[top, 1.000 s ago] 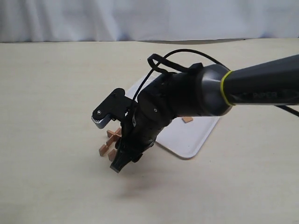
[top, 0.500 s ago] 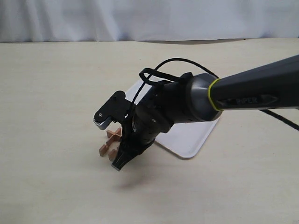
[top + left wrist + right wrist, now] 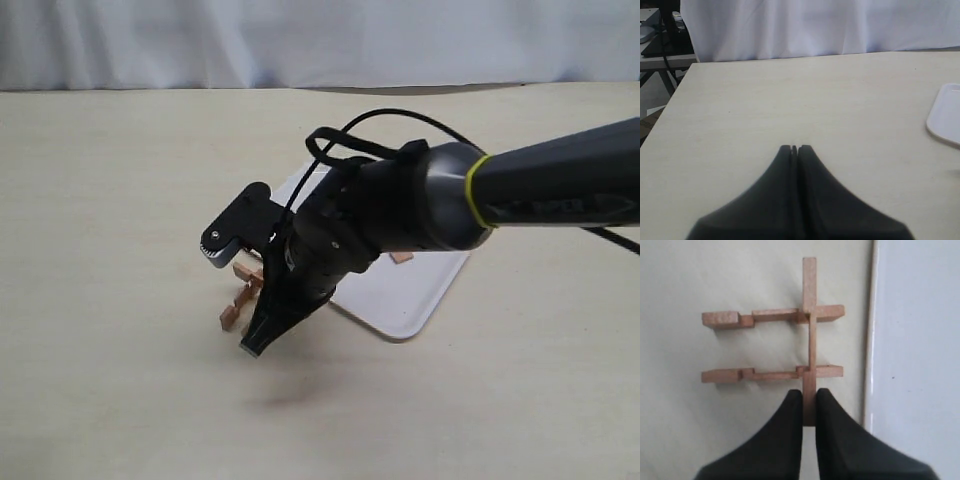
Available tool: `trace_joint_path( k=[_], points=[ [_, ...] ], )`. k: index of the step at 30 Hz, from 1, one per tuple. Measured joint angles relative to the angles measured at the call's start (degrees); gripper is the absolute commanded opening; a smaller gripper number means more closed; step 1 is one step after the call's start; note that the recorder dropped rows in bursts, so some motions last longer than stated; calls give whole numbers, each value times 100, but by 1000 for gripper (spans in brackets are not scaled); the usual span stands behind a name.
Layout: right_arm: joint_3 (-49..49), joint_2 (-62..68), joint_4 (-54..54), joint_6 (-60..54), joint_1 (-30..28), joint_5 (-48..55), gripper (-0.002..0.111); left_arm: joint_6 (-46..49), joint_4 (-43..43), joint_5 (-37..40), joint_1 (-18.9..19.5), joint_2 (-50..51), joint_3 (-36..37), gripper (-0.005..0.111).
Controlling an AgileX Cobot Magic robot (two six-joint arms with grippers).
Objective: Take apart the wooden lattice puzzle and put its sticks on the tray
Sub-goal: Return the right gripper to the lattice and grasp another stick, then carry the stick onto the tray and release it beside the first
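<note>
The wooden lattice puzzle (image 3: 772, 315) is now three sticks: two parallel notched bars crossed by one stick (image 3: 810, 340). My right gripper (image 3: 809, 392) is shut on the near end of that cross stick. In the exterior view the puzzle (image 3: 236, 304) shows just left of the right gripper (image 3: 256, 343), partly hidden by the arm. The white tray (image 3: 420, 290) lies behind the arm with one loose stick (image 3: 402, 257) on it; its rim (image 3: 869, 340) runs right beside the puzzle. My left gripper (image 3: 794, 148) is shut and empty over bare table.
The tray's corner (image 3: 946, 116) shows at the edge of the left wrist view. A white curtain (image 3: 300, 40) backs the light wooden table (image 3: 120, 200). The right arm's black cable (image 3: 370, 125) loops above the wrist.
The right gripper and the puzzle have shifted a little up and to the right in the exterior view, and the puzzle's sticks now sit at a steeper tilt.
</note>
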Motion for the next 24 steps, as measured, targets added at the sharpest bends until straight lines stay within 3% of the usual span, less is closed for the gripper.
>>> trace_joint_path(
  k=[7,11,14,18,22,24],
  points=[
    [0,-853,-763,141,0,166,4,0,0,0,0,0,0,0],
    [0,-876,-1911,1582,-426,112,4,0,0,0,0,0,0,0],
    [0,-632,-2091,2447,-954,103,7,0,0,0,0,0,0,0],
    [0,-265,-2190,2996,-1166,182,28,0,0,0,0,0,0,0],
    [0,-36,-2229,3068,-1166,196,63,0,0,0,0,0,0,0],
    [0,-13,-2020,3030,-1166,206,68,0,0,0,0,0,0,0]
  ],
)
